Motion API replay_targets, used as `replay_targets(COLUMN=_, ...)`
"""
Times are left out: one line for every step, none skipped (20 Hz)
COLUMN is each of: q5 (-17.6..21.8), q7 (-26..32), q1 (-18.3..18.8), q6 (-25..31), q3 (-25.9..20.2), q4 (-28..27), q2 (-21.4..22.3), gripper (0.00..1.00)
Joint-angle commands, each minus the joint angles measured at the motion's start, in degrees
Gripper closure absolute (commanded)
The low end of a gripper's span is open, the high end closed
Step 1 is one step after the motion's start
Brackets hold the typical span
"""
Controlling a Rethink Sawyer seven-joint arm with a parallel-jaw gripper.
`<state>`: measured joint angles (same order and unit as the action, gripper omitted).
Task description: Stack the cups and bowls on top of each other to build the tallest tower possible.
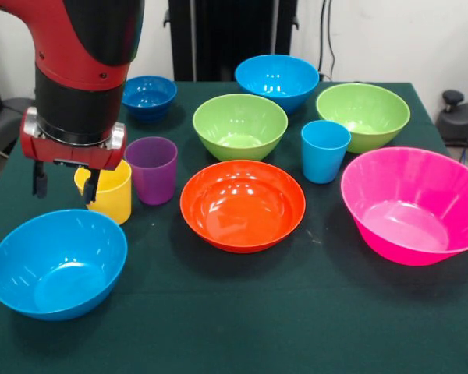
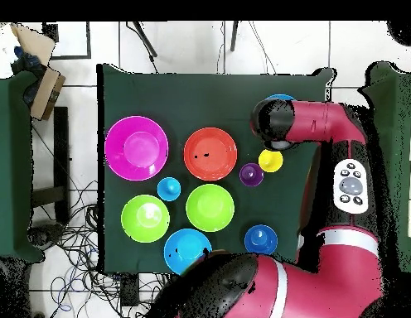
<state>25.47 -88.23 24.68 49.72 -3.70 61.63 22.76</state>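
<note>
I had the gripper (image 1: pixel 64 185) spread wide, holding nothing. The upright yellow cup (image 1: pixel 109 192) stood just beside it, toward the purple cup (image 1: pixel 151 169).

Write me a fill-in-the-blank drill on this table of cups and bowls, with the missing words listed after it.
1. The claw hangs open beside the ____ cup.
2. The purple cup stands right next to the ____ cup.
3. The largest bowl on the table is the ____ one.
4. The orange bowl holds ____ inside it.

Missing words: yellow; yellow; pink; nothing
</note>
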Motion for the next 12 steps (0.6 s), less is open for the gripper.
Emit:
replay_targets(q5=-1.4, q7=1.3, q1=0.4, q6=-1.3, q3=-5.5, q4=4.4, q2=-3.2, gripper=0.00)
replay_targets(q5=-1.4, q7=1.4, q1=0.4, q6=-1.2, q3=-5.5, q4=4.3, q2=-3.2, gripper=0.00)
replay_targets(q5=-1.5, q7=1.5, q1=0.4, q6=-1.2, q3=-5.5, q4=4.3, q2=-3.2, gripper=0.00)
replay_targets(q5=-1.5, q7=1.5, q1=0.4, q6=-1.2, q3=-5.6, q4=4.4, q2=-3.2, gripper=0.00)
replay_targets(q5=-1.6, q7=1.7, q1=0.5, q6=-1.2, q3=-5.7, q4=4.3, q2=-3.3, gripper=0.00)
replay_targets(q5=-1.6, q7=1.8, q1=0.4, q6=-1.2, q3=-5.7, q4=4.3, q2=-3.4, gripper=0.00)
replay_targets(q5=-1.8, q7=2.0, q1=0.5, q6=-0.9, q3=-5.8, q4=4.2, q2=-3.5, gripper=0.00)
replay_targets(q5=-1.9, q7=2.0, q1=0.5, q6=-0.8, q3=-5.8, q4=4.1, q2=-3.6, gripper=0.00)
replay_targets(q5=-1.9, q7=2.3, q1=0.5, q6=-0.8, q3=-6.0, q4=3.9, q2=-3.9, gripper=0.00)
replay_targets(q5=-1.9, q7=2.4, q1=0.5, q6=-0.8, q3=-5.9, q4=3.8, q2=-4.0, gripper=0.00)
replay_targets(q5=-1.9, q7=2.5, q1=0.4, q6=-0.8, q3=-5.9, q4=3.9, q2=-4.2, gripper=0.00)
replay_targets(q5=-1.8, q7=2.7, q1=0.4, q6=-0.9, q3=-5.9, q4=3.9, q2=-4.3, gripper=0.00)
